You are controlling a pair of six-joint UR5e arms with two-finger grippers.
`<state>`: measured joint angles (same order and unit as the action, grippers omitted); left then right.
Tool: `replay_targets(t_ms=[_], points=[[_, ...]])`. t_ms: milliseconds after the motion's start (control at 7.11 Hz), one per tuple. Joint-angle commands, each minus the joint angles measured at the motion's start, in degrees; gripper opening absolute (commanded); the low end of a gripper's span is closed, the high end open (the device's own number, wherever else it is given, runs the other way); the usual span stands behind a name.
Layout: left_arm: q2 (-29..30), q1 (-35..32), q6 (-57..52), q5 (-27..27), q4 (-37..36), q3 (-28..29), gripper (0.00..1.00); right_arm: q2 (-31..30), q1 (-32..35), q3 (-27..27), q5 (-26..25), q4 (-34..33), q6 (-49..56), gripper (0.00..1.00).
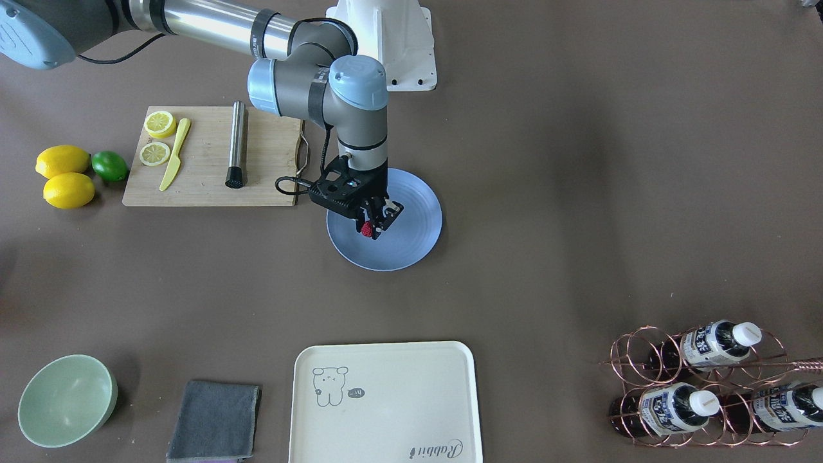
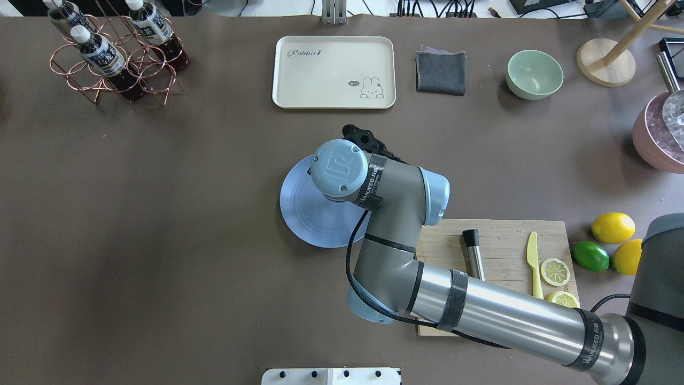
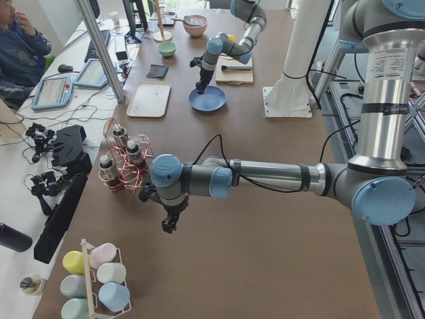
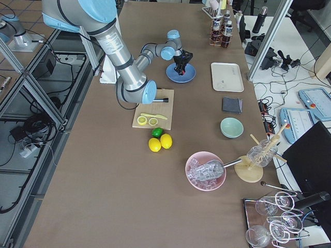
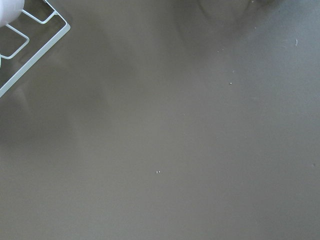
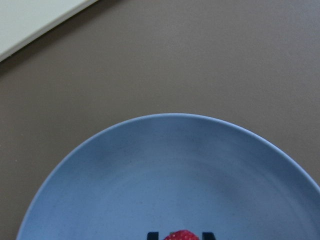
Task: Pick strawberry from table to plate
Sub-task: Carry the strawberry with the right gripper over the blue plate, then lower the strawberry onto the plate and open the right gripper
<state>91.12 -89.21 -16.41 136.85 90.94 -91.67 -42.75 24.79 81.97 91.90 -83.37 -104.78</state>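
The small red strawberry (image 1: 368,229) sits between the fingertips of my right gripper (image 1: 371,226), which is shut on it over the middle of the light-blue plate (image 1: 411,238). In the right wrist view the strawberry (image 6: 180,235) peeks in at the bottom edge, between two dark fingertips, with the plate (image 6: 175,175) below it. From overhead the wrist hides the berry and part of the plate (image 2: 304,219). My left gripper (image 3: 170,224) shows only in the exterior left view, hanging over bare table (image 5: 160,150); whether it is open or shut I cannot tell.
A wooden cutting board (image 1: 199,180) with lemon slices, a yellow knife and a metal rod lies beside the plate. Lemons and a lime (image 1: 112,164) sit beyond it. Along the far edge are a cream tray (image 1: 398,399), grey cloth (image 1: 215,421), green bowl (image 1: 64,399) and bottle rack (image 1: 707,386).
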Motion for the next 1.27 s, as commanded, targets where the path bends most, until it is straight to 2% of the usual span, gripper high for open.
replay_targets(t_ms=[0, 141, 281, 422, 563, 844, 1126], points=[[-0.07, 0.0, -0.02, 0.0, 0.03, 0.09, 0.98, 0.03, -0.97, -0.14, -0.23, 0.14, 0.01, 0.0], [-0.07, 0.0, -0.02, 0.0, 0.03, 0.09, 0.98, -0.14, -0.97, -0.14, -0.31, 0.14, 0.62, 0.61], [-0.24, 0.0, -0.02, 0.0, 0.03, 0.09, 0.98, -0.14, -0.97, -0.31, -1.01, 0.05, 1.24, 0.71], [-0.25, 0.0, -0.02, 0.0, 0.12, 0.09, 0.98, -0.14, -0.97, -0.4, -1.45, -0.03, 1.33, 1.0], [-0.25, 0.0, -0.02, 0.0, 0.12, 0.17, 0.98, -0.14, -0.62, -0.23, -1.46, -0.03, 1.59, 1.0], [-0.33, 0.0, -0.02, 0.0, 0.03, 0.44, 0.98, -0.4, 4.19, 0.03, 0.72, -0.12, 6.4, 1.0], [-1.21, 0.08, 0.06, 0.0, -0.4, 0.35, 0.98, -3.46, 12.79, 1.0, 12.2, -0.21, 15.78, 1.0]])
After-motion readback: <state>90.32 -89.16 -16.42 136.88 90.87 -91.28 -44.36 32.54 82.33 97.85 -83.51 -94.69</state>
